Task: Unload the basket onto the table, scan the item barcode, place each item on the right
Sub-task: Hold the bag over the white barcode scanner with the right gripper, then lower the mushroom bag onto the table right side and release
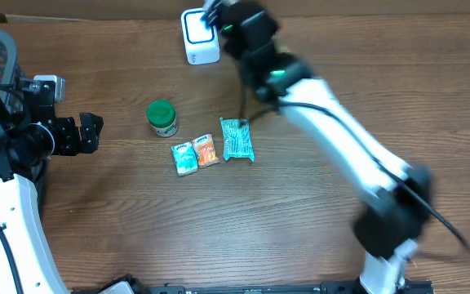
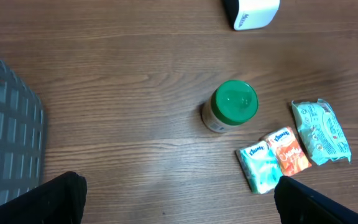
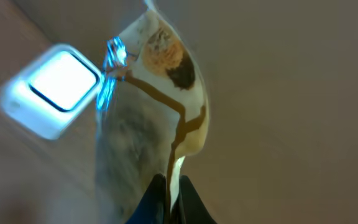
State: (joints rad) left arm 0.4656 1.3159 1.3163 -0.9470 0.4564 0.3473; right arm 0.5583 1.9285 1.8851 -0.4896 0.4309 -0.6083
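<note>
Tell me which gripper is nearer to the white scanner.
Right. The right gripper holds a packet right at the scanner. The left gripper hangs open far to its left, beyond the green-lidded jar.

The white tubular left arm (image 1: pixel 11 216) ends in black blocky joints and a black two-finger left tool (image 1: pixel 96 132). The white right arm (image 1: pixel 341 139) carries black joints, small green lights (image 1: pixel 277 75) and a thin black cable (image 1: pixel 445 219) near its base.
</note>
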